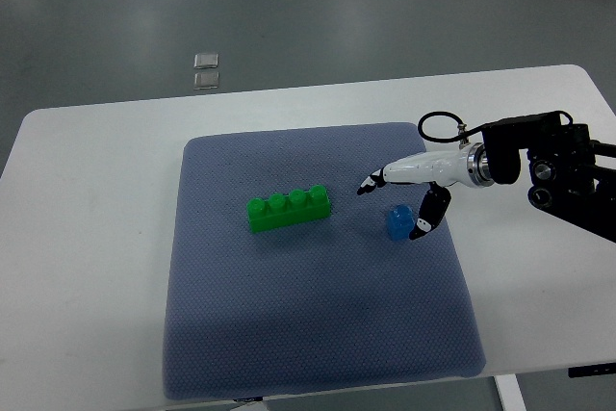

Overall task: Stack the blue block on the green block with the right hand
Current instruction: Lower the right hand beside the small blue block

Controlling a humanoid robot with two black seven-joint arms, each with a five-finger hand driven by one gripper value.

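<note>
The blue block (398,222) lies on the mat (318,353) toward its right edge, between the spread fingers of the right hand (404,201); contact is unclear. The green block (289,210) sits apart near the mat's middle. The arm reaches in level from the desk's (87,267) right edge.

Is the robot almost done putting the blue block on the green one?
Not yet. The blue block sits on the mat, apart from the green block, so nothing is stacked. The right hand is at the blue block with open fingers around it, not clearly gripping. Grasping, lifting, carrying left and placing it on the green block remain.
</note>
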